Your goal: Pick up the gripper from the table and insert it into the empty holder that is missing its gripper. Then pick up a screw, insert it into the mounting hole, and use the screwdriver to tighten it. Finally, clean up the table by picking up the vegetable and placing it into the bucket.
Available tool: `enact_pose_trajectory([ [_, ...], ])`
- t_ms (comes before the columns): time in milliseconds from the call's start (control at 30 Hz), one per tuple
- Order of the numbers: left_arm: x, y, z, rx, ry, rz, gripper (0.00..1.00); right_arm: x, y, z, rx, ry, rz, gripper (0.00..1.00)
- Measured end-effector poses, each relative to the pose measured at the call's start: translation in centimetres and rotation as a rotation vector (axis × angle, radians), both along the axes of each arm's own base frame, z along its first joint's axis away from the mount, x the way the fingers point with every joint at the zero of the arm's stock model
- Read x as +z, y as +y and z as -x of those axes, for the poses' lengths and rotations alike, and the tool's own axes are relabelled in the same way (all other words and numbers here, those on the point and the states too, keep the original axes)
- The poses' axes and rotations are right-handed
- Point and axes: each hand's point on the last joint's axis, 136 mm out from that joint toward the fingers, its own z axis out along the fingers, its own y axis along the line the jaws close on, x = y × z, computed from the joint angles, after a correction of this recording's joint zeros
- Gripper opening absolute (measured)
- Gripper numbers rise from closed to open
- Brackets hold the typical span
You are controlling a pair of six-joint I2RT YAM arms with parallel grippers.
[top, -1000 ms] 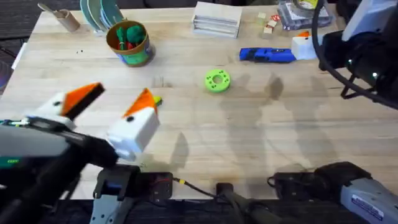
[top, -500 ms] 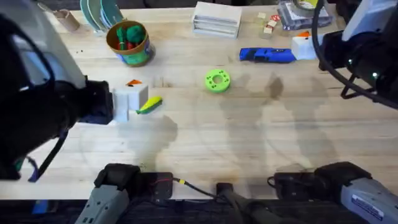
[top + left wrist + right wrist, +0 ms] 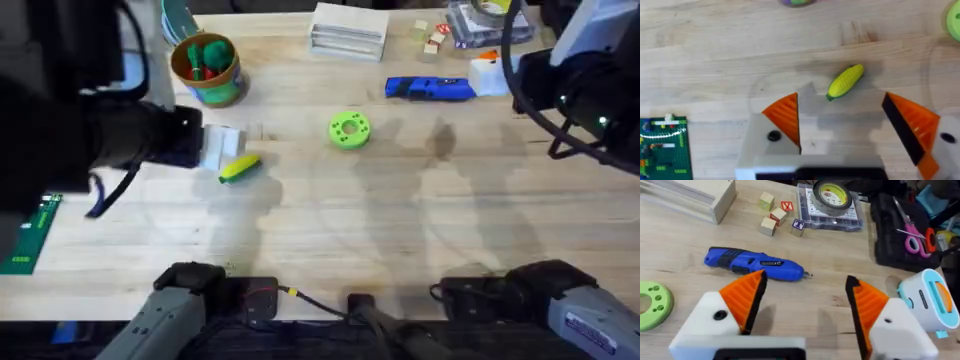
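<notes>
The left gripper [image 3: 842,127] hangs over the table [image 3: 400,210] with its orange-padded fingers [image 3: 785,117] spread wide, nothing between them; the vegetable [image 3: 845,81] lies flat on the wood just beyond the gap, apart from both pads. In the overhead view the left arm reaches in from the left edge, its white fingertip mount just beside the vegetable [image 3: 239,167]. The bucket [image 3: 206,68] stands farther back on the left, holding a green toy. The right gripper [image 3: 805,305] is also spread and empty, raised over the table's far right. Beyond its fingers lies the screwdriver [image 3: 754,265], on its side, tip toward a white-and-teal device. A green disc [image 3: 349,129] rests near the table's middle, between vegetable and screwdriver [image 3: 430,89].
</notes>
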Motion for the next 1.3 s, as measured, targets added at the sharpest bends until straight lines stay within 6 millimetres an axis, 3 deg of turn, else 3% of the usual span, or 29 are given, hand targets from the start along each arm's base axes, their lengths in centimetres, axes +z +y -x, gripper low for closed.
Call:
enact_pose_trajectory([
  [233,-2.8,-0.8,-1.8,-0.131,0.126,-0.042,0.993,0.0,0.0,0.0,0.0,0.0,0.0,0.991],
  [467,-6.5,-2.7,-2.5,-0.339,0.289,-0.017,0.993,0.0,0.0,0.0,0.0,0.0,0.0,0.992],
  [500,-7.9,-3.4,-3.0,-0.401,0.336,-0.001,0.992,0.0,0.0,0.0,0.0,0.0,0.0,0.992],
  [900,-13.2,-4.0,-4.5,-0.509,0.483,0.008,0.995,0.0,0.0,0.0,0.0,0.0,0.0,0.992],
  [1000,-14.5,-3.9,-4.1,-0.513,0.53,0.015,0.995,0.0,0.0,0.0,0.0,0.0,0.0,0.992],
  [1300,-15.7,-3.9,-4.2,-0.545,0.557,0.009,0.995,0.0,0.0,0.0,0.0,0.0,0.0,0.992],
])
